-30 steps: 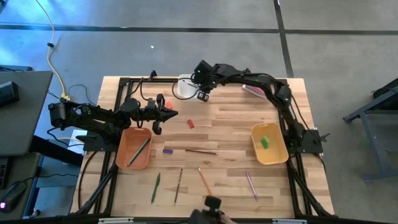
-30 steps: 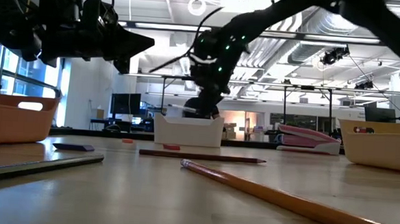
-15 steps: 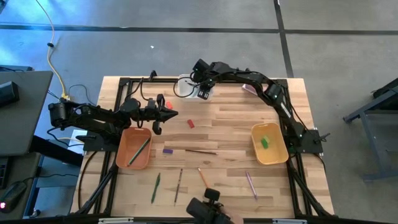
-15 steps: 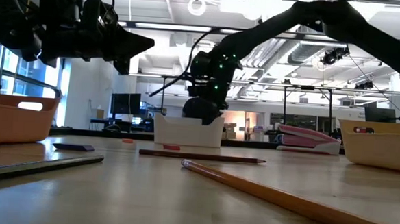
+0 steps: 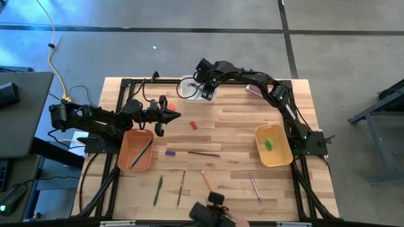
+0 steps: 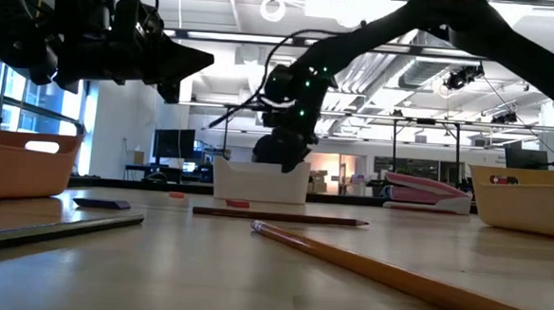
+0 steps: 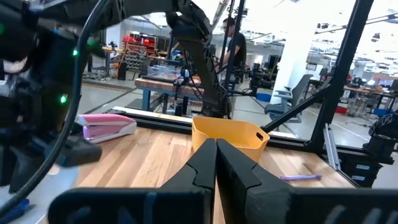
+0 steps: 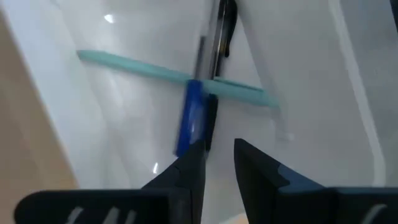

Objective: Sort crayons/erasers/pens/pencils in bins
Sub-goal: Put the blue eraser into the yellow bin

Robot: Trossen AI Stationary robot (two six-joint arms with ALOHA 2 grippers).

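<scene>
Compared with one second earlier, the right gripper (image 5: 206, 94) had lowered into the white bin (image 5: 187, 89) at the far edge of the table (image 5: 233, 135), and its fingers (image 8: 186, 171) had parted slightly, with nothing between them. In the right wrist view, a blue pen (image 8: 191, 118) lay just beyond the fingertips on the floor of the white bin, crossing a teal pen (image 8: 149, 67), with a black pen (image 8: 219, 37) alongside. The left gripper (image 5: 173, 115) hovered near the orange-brown bin (image 5: 124, 153) with its fingers (image 7: 205, 165) pressed together and empty. A green pencil (image 5: 142, 152) lay diagonally inside the orange-brown bin. The mustard yellow bin (image 5: 282, 151) stood at the right side and contained green erasers (image 5: 269, 144). A red eraser (image 5: 194, 125) and a purple eraser (image 5: 170, 152) lay loose on the table between the bins. Loose sticks lay nearer the front edge: a brown pencil (image 5: 203, 153), a green pencil (image 5: 158, 190), a dark pencil (image 5: 181, 187), an orange pencil (image 5: 207, 182) and a pinkish pencil (image 5: 254, 187). A pink stapler (image 5: 255, 91) lay near the far right corner.
</scene>
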